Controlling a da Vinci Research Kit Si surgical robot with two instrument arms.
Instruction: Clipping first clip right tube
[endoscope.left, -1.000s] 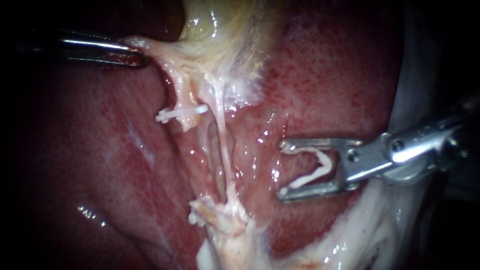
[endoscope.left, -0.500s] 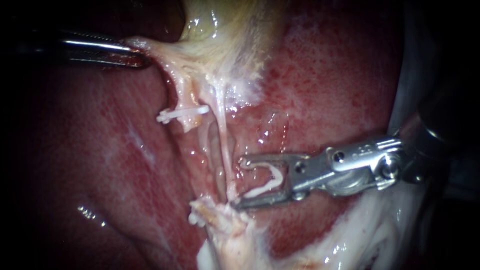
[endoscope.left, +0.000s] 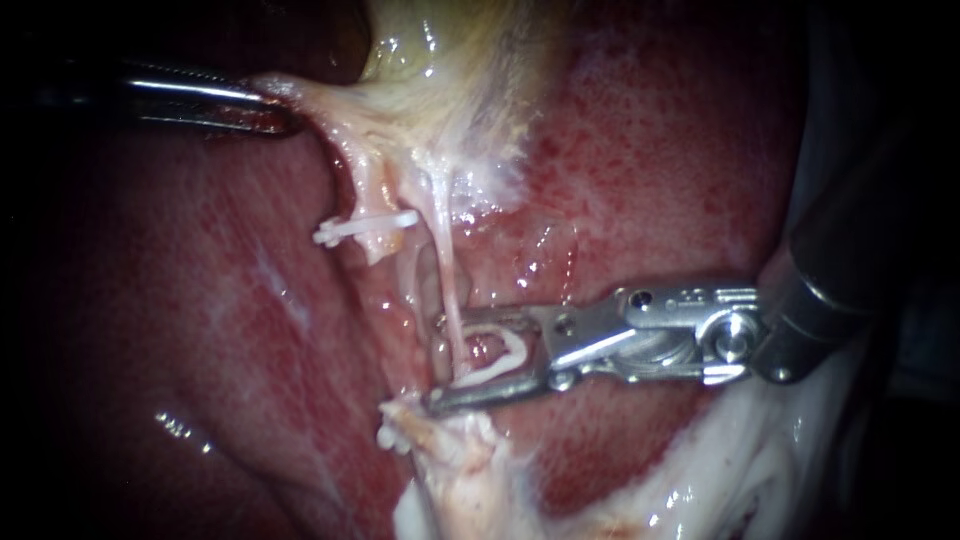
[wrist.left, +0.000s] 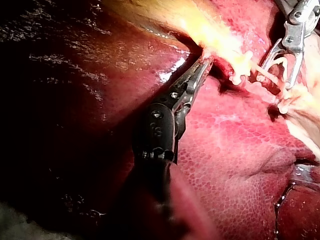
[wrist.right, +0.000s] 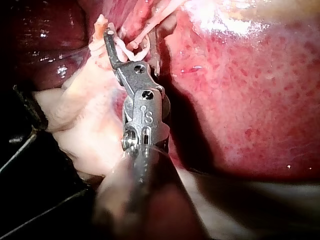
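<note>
The thin pale right tube (endoscope.left: 447, 270) runs down from the gallbladder (endoscope.left: 440, 50) to a pale stump of tissue (endoscope.left: 450, 440). My right instrument (endoscope.left: 435, 362) reaches in from the right. Its jaws stand wide apart around the lower part of this tube, carrying an open white clip (endoscope.left: 505, 352) between them. The left tube (endoscope.left: 365, 190) bears a closed white clip (endoscope.left: 362, 228). My left instrument (endoscope.left: 285, 110) is shut on pale gallbladder tissue at the upper left, holding it taut. In the left wrist view its jaws (wrist.left: 206, 61) pinch that tissue, with the right instrument (wrist.left: 280, 76) beyond.
Red liver (endoscope.left: 650, 150) surrounds the tubes on both sides. White tissue (endoscope.left: 760, 470) lies under the right instrument's shaft. In the right wrist view the jaws (wrist.right: 131, 37) sit among pale strands, with liver (wrist.right: 240, 100) beside them.
My right instrument has moved left with its clip, from clear of the tubes to straddling the right tube. The left instrument and the clipped left tube have stayed put.
</note>
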